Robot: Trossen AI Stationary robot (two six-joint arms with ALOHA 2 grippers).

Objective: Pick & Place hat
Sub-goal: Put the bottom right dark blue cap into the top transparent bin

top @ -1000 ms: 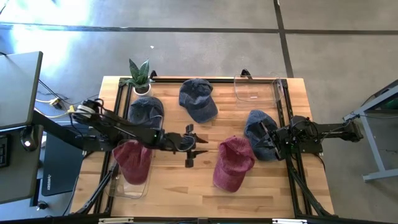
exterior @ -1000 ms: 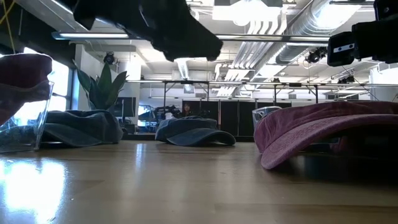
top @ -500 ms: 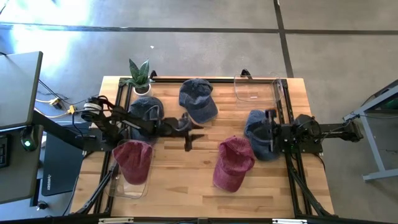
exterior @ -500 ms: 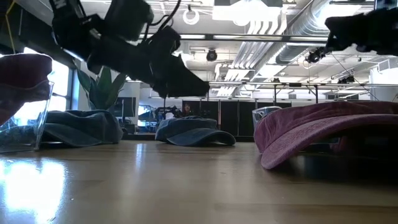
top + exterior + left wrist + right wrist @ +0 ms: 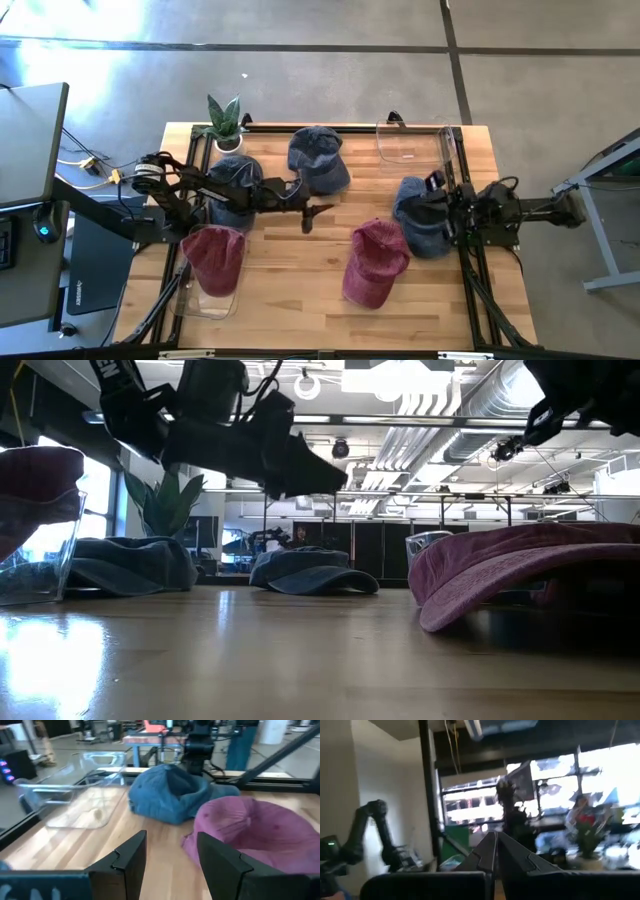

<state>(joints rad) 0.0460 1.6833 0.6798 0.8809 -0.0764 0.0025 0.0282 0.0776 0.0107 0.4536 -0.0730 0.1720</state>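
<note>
The right gripper (image 5: 496,851), with its two dark fingers (image 5: 485,856) pressed together into a point and nothing between them, aims level into the room rather than down at the worktop. Beyond its tip stand a dark vertical post (image 5: 426,790), bright windows (image 5: 600,765) and a potted green plant (image 5: 587,832). A second dark jointed robot arm (image 5: 362,827) stands farther off beside a pale wall (image 5: 375,770).
</note>
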